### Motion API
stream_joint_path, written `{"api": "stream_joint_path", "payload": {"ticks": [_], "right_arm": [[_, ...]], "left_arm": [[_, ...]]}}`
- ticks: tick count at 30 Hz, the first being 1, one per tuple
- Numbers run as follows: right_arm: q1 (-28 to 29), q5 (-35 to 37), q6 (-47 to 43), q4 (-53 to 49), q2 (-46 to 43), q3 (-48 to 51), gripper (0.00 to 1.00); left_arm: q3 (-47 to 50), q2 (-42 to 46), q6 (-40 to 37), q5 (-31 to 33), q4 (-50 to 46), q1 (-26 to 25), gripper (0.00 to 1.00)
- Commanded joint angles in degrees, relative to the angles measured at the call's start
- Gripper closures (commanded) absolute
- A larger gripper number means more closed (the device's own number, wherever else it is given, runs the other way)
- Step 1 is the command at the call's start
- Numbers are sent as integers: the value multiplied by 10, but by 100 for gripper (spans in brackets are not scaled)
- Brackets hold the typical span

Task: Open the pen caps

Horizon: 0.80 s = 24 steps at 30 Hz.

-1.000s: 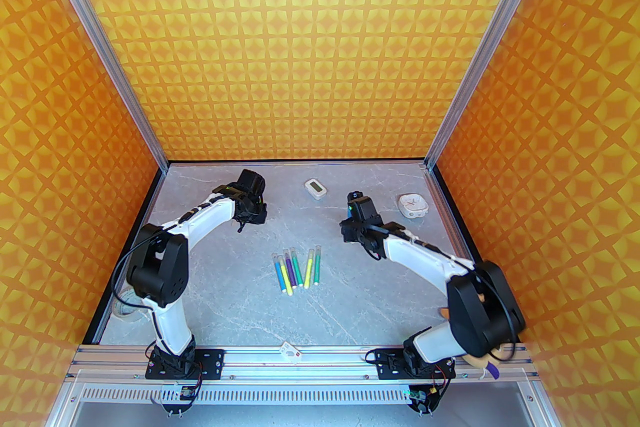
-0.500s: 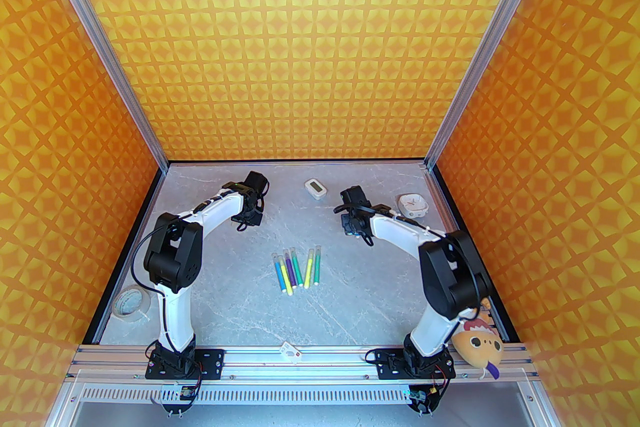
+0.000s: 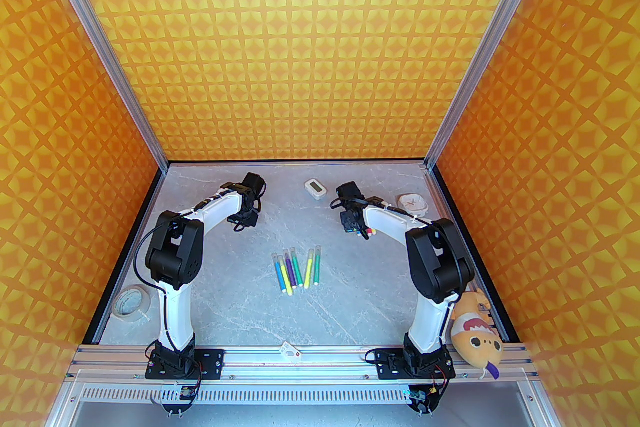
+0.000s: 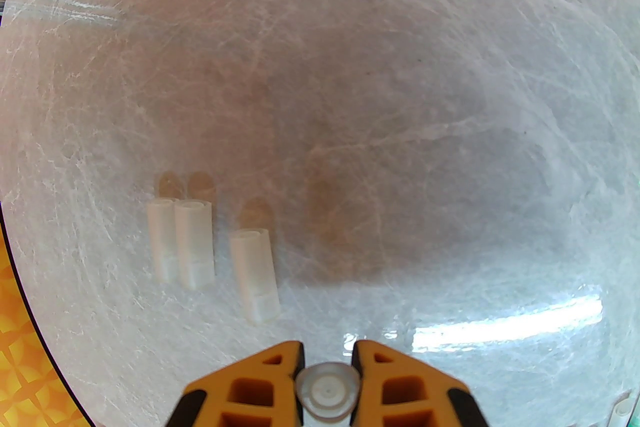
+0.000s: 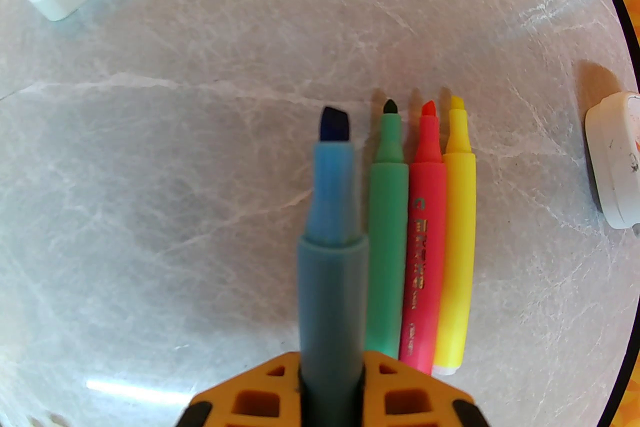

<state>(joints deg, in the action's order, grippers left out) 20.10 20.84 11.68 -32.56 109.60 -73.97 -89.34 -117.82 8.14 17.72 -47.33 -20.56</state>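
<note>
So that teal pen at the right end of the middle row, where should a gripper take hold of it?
Probably the teal pen's coloured barrel, mid-length, coming straight down from above, since it lies flat on the table. That leaves its pale cap at the far end free. A yellow pen lies close on its left, so room there is tight.
</note>
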Motion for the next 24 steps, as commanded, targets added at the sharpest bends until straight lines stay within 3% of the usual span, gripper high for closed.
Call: {"api": "stream_joint_path", "payload": {"ticks": [1,24], "right_arm": [[-5,17,-3,-31,20,-23,98],[-8,41,-13,-84,90,-97,91]], "left_arm": [[-9,-19,-11,12,-2,4,100],[-17,-39,-15,14,2,5,97]]}}
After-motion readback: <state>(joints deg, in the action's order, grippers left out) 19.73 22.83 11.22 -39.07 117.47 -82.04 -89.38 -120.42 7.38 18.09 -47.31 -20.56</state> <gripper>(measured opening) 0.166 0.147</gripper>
